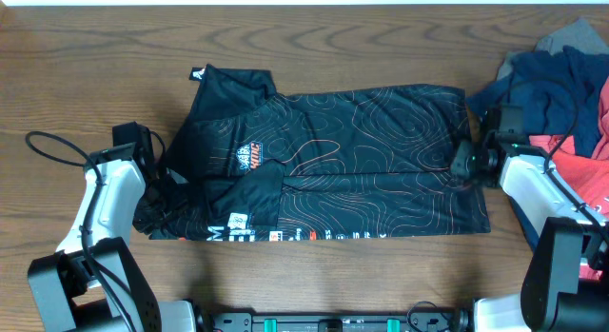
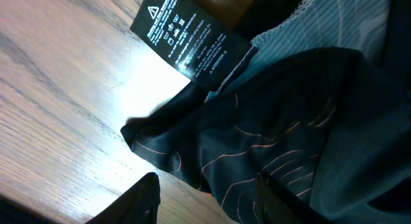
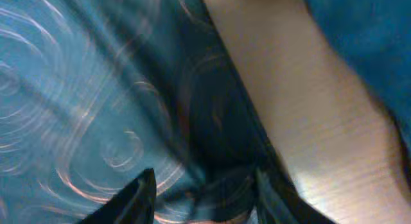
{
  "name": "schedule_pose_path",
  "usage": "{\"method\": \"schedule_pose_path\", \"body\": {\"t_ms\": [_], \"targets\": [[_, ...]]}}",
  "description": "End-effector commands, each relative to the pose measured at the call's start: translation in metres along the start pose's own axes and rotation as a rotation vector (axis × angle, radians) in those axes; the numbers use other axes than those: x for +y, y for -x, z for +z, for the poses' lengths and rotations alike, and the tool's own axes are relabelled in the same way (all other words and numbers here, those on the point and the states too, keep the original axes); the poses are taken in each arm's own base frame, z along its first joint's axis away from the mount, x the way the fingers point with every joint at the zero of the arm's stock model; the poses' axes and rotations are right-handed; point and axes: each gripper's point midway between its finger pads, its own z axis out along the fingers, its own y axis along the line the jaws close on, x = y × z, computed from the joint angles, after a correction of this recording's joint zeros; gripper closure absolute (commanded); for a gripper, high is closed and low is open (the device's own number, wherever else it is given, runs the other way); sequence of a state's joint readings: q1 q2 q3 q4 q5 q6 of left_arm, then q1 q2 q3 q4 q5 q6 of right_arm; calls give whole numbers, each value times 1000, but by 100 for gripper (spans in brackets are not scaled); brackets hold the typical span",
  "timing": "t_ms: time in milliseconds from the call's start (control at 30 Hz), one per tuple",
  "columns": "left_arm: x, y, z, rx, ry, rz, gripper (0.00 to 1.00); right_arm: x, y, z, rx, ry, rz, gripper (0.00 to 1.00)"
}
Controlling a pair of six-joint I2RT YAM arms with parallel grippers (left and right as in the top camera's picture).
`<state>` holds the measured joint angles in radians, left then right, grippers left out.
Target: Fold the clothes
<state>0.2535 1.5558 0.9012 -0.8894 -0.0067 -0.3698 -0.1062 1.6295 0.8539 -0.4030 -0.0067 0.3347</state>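
Note:
The black jersey (image 1: pixel 352 151) with thin orange contour lines lies spread across the middle of the table, with logos and white lettering along its front-left part. My left gripper (image 1: pixel 157 175) is at its left edge. In the left wrist view the jaws (image 2: pixel 205 205) are open, with the jersey's edge (image 2: pixel 270 140) lying between them on the wood. A black care label (image 2: pixel 186 34) sticks out above. My right gripper (image 1: pixel 466 161) is at the jersey's right edge. In the blurred right wrist view its jaws (image 3: pixel 202 201) are open over a dark fold of the jersey (image 3: pixel 96 89).
A pile of other clothes sits at the back right: navy (image 1: pixel 557 80), grey (image 1: pixel 576 32) and coral-red (image 1: pixel 571 156). The navy cloth also shows in the right wrist view (image 3: pixel 366 38). A black cable (image 1: pixel 57 151) loops by the left arm. Bare wood table (image 1: pixel 86 66) surrounds the jersey.

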Motion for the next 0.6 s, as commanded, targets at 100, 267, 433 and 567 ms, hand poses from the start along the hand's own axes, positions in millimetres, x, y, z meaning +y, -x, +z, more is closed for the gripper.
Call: {"method": "schedule_pose_path", "body": {"t_ms": [100, 267, 433, 567], "targets": [[-1, 6, -7, -24, -11, -9, 51, 17, 17, 0, -55, 103, 20, 54], [-2, 8, -7, -31, -14, -5, 51, 8, 13, -16, -49, 61, -18, 47], [-2, 8, -7, -32, -14, -6, 51, -20, 15, -48, -102, -80, 2, 45], [-2, 9, -7, -35, -16, -6, 51, -30, 3, -50, -57, -120, -19, 49]]}}
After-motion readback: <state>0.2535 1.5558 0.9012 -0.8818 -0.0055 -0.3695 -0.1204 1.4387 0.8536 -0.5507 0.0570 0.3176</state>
